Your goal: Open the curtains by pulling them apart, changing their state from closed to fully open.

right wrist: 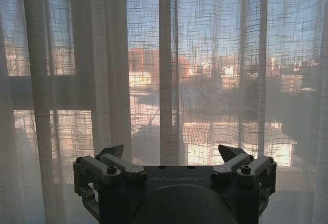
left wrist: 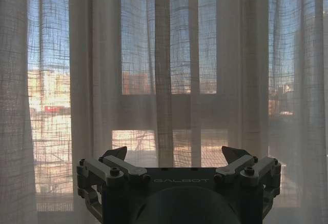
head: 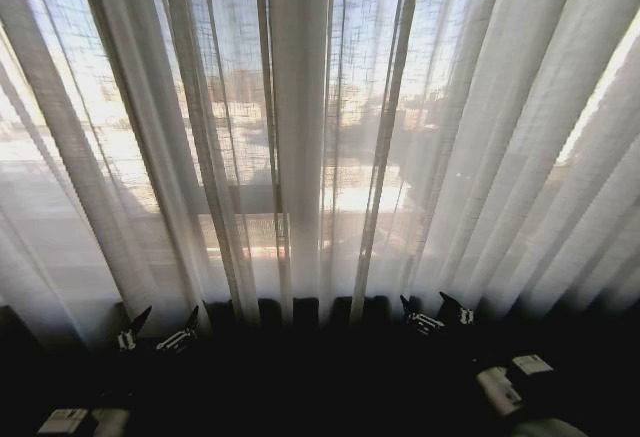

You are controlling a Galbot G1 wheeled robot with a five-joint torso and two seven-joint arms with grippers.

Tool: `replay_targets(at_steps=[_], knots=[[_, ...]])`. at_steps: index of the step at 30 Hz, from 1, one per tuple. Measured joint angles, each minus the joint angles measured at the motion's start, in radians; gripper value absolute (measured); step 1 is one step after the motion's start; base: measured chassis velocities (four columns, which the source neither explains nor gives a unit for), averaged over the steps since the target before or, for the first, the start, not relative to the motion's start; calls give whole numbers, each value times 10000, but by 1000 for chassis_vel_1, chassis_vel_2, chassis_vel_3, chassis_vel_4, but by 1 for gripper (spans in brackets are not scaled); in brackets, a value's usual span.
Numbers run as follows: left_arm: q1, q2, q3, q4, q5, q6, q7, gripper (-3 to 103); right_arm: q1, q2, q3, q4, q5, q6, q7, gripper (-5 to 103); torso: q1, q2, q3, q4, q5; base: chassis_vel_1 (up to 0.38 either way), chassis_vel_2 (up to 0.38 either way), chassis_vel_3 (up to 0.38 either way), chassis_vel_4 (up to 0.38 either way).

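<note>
Curtains (head: 300, 107) sheer white, vert. pleats (woven grid texture); fingers (left wrist: 114, 154) dark.

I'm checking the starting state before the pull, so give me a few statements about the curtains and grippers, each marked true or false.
1. The curtains hang closed across the window. True.
2. The left gripper is shut on a pleat. False: its fingers are spread, with nothing between them.
3. The right gripper is open. True.
4. A wide gap has been pulled between the two panels. False: fabric covers the window right across, and buildings show only through the weave.
5. Both grippers sit low, near the bottom of the curtains. True.
</note>
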Motion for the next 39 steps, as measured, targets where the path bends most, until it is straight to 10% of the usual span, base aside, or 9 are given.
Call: replay_targets(at_steps=[39], knots=[[67, -217, -2, 62, 31, -199, 211, 100, 48, 80, -458, -360, -1482, 638, -202, 100, -6, 3, -2, 1, 0, -86, 95, 87, -97]])
